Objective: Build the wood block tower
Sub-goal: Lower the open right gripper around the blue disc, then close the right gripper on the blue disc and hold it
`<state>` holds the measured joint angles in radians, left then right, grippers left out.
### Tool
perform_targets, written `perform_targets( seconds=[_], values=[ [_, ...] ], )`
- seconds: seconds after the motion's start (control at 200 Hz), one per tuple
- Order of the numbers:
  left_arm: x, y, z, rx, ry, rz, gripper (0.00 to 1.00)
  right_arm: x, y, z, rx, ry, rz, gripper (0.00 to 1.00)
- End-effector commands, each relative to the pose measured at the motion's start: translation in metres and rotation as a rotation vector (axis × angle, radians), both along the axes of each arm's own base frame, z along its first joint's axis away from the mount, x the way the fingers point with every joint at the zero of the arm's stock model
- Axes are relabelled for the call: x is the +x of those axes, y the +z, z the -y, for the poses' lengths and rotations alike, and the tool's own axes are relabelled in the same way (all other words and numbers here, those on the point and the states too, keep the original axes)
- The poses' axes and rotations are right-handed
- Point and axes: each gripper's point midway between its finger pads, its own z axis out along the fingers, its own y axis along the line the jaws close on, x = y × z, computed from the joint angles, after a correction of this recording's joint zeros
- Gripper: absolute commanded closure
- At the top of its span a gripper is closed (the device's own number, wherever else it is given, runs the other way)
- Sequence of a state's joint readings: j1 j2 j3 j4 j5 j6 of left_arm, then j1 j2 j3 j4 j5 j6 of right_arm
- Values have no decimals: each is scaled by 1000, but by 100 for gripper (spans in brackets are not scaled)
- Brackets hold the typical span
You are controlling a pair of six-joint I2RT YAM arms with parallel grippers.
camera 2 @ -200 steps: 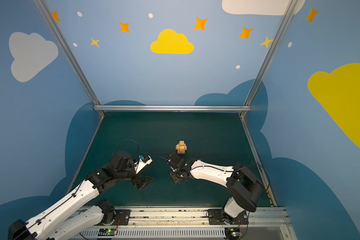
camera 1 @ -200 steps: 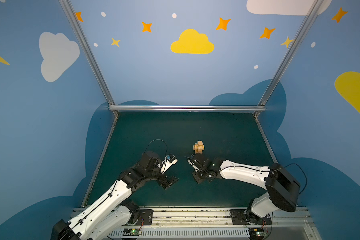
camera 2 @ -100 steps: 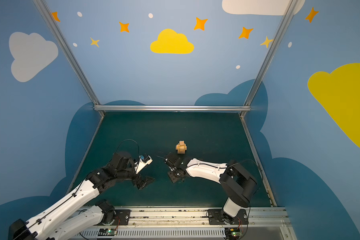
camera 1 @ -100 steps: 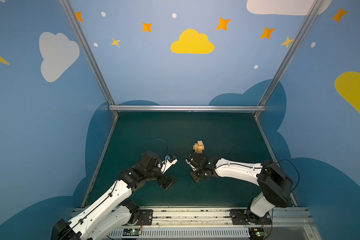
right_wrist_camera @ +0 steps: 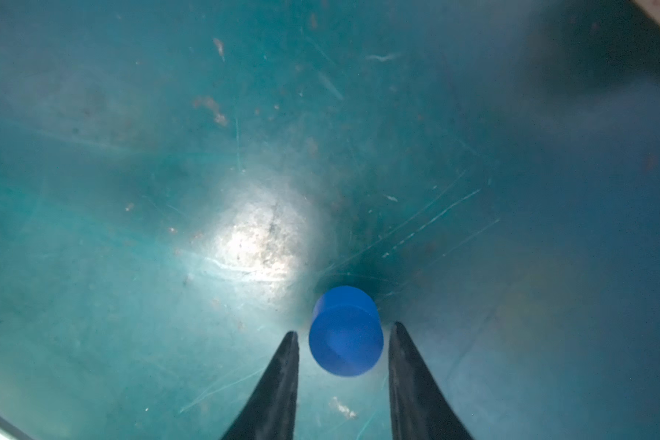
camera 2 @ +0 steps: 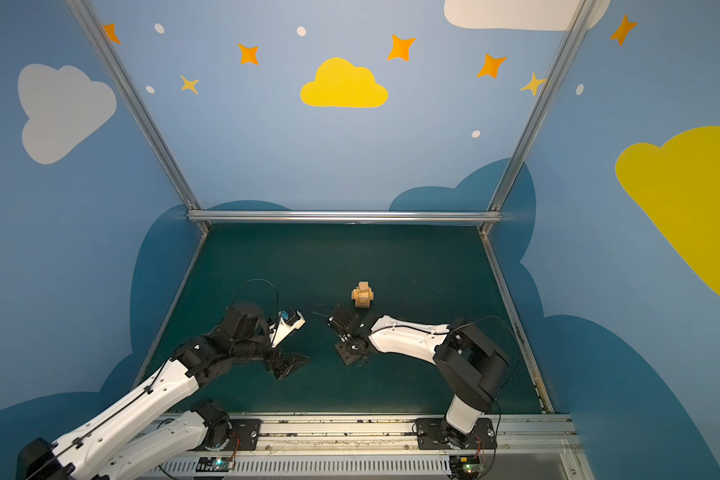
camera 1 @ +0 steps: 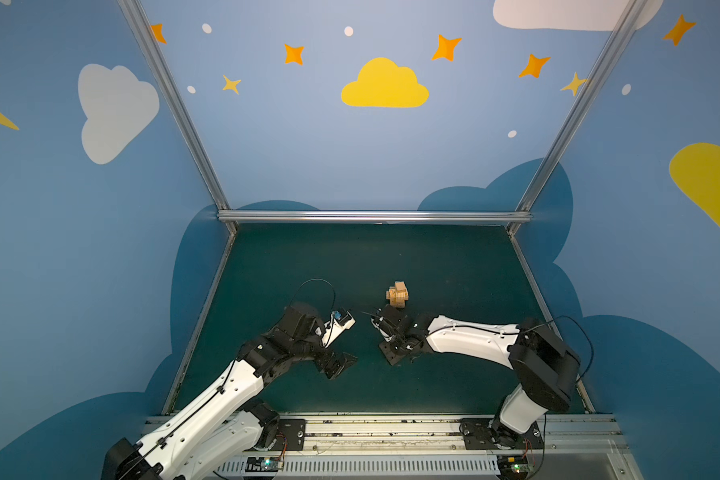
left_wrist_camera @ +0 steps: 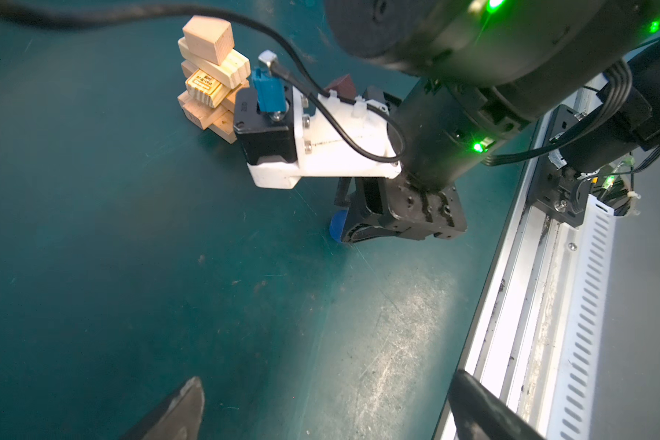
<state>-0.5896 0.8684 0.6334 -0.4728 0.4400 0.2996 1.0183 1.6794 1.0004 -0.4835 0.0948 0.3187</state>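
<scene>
The wood block tower [camera 1: 397, 295] [camera 2: 362, 295] [left_wrist_camera: 210, 76] stands mid-mat, tan bars crossed in layers with a tan cube on top. A dark reddish-brown cube [left_wrist_camera: 342, 84] shows just past the right wrist camera mount. A blue round piece [right_wrist_camera: 345, 331] [left_wrist_camera: 338, 228] lies on the mat in front of the tower. My right gripper [right_wrist_camera: 343, 329] [camera 1: 389, 355] [camera 2: 348, 353] points down over it, open, one finger on each side with a thin gap at both. My left gripper [left_wrist_camera: 328, 381] [camera 1: 341, 365] [camera 2: 292, 365] hovers wide open and holds nothing, left of the right gripper.
The dark green mat [camera 1: 454, 270] is ringed by a metal frame and blue walls. A rail with the arm bases [camera 1: 391, 432] runs along the front edge, close to my left gripper in the left wrist view. A black cable [left_wrist_camera: 321, 99] loops off the right wrist camera near the tower.
The right arm's elbow has swung left and its gripper has settled a little lower round the blue piece, jaws slightly narrower. The left arm and tower have not moved.
</scene>
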Motion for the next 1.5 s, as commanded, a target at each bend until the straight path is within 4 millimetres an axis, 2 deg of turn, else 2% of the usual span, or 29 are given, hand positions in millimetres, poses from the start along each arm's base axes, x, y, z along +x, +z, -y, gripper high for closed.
perform_targets(
  seconds=[0.0,0.295,0.526,1.132,1.292,1.492],
  values=[
    [-3,1,1,1,-16,-1,0,3,1,-3,-13,-9,1,68],
    [-3,2,1,2,-17,2,0,4,-2,-3,-37,-13,-1,68],
    [-3,2,1,3,-19,2,0,4,-2,-3,-36,-9,-2,73],
    [-1,5,-1,3,-11,26,0,4,-6,-1,-67,-16,-13,71],
    [-1,6,-1,3,-10,29,0,4,-4,-3,-54,-11,-15,80],
    [0,7,-1,1,-8,32,0,4,-4,-2,-62,-12,-15,81]
  ],
)
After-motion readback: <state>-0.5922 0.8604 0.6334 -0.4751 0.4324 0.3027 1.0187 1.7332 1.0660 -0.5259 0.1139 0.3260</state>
